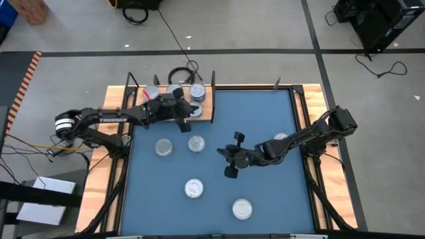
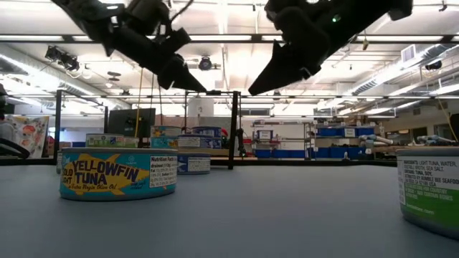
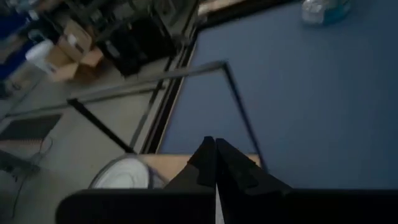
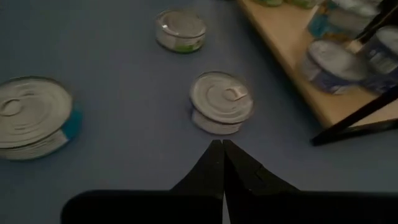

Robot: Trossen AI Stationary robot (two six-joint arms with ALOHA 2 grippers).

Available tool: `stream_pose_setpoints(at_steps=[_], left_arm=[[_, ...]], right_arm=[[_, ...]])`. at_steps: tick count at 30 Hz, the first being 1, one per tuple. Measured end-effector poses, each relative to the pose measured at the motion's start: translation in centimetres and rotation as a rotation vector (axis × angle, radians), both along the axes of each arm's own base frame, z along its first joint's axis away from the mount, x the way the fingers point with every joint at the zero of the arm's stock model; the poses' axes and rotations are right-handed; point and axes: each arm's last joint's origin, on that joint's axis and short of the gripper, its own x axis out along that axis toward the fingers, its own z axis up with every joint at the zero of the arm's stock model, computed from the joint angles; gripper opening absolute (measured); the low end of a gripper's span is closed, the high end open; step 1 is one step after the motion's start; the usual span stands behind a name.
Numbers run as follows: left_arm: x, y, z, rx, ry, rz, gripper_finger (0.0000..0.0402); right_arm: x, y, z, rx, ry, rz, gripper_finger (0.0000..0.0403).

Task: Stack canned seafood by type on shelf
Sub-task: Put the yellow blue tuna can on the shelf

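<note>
The shelf (image 1: 206, 111), a wooden board with black posts, lies at the blue mat's far left. Three tins (image 1: 174, 90) stand along its far side. More tins stand on the mat: two (image 1: 163, 147) (image 1: 196, 143) near the shelf, two (image 1: 194, 188) (image 1: 242, 209) toward the near edge, and one (image 1: 281, 138) partly under the right arm. My left gripper (image 1: 188, 114) (image 3: 216, 155) hangs shut above the shelf's near edge, holding nothing, with one tin (image 3: 121, 175) beside it. My right gripper (image 1: 223, 153) (image 4: 222, 149) hangs shut over the mat's middle, a pull-tab tin (image 4: 221, 101) just ahead of it.
The shelf's thin black posts (image 1: 214, 85) and rail (image 3: 155, 78) stand close to my left gripper. In the low view a Yellowfin Tuna tin (image 2: 118, 172) and a green-labelled tin (image 2: 430, 190) stand near the table's front. Bare blue mat (image 1: 265, 199) lies between the tins.
</note>
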Motion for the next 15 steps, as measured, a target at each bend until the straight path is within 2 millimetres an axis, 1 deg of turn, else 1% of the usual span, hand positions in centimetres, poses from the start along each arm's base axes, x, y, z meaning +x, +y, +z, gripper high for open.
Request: stream_pose_setpoints(at_steps=[3, 5, 9, 12, 15], left_arm=[[-0.6, -1.1, -0.6, -0.018, -0.041, -0.019, 0.0002], [-0.8, -1.8, -1.2, -0.050, -0.045, -0.046, 0.0002], [-0.9, -3.3, -2.1, -0.084, -0.023, -0.127, 0.0002], [-0.8, -4.1, -2.4, -0.061, 0.009, -0.094, 0.0002], [-0.9, -4.5, -2.7, -0.045, 0.049, -0.046, 0.0001]], right_arm=[[0.2, -0.6, -0.1, 0.075, 0.019, 0.060, 0.0008], [0.3, -0.8, -0.1, 0.102, 0.021, 0.070, 0.0008], [0.5, -0.9, 0.0, 0.066, 0.013, 0.098, 0.0006], [0.6, -0.8, 0.2, 0.026, 0.008, 0.130, 0.0003], [0.6, -0.8, 0.2, 0.024, 0.008, 0.132, 0.0003]])
